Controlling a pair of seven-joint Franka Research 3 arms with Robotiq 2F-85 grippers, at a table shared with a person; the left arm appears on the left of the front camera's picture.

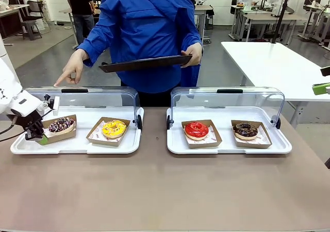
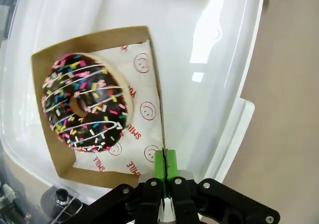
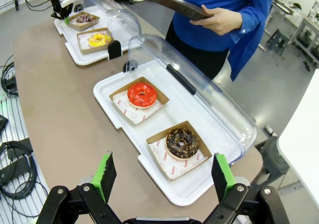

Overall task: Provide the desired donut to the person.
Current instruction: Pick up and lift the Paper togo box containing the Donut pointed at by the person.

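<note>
Left pincer [image 2: 165,157] grips the carton [image 2: 42,69] by its rim, sprinkled donut [image 2: 94,124] inside, on a white tray [image 2: 219,59]; right pincer [image 3: 162,167] gapes wide, empty.

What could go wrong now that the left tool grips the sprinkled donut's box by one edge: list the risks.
1. The left tool pinches only one thin wall of the cardboard box, near a corner. On lifting, the box may sag or slip, and the sprinkled donut may slide out.
2. The open clear lid stands right behind the box, with the person's pointing hand above it. A straight path to the dark tray could strike either.
</note>
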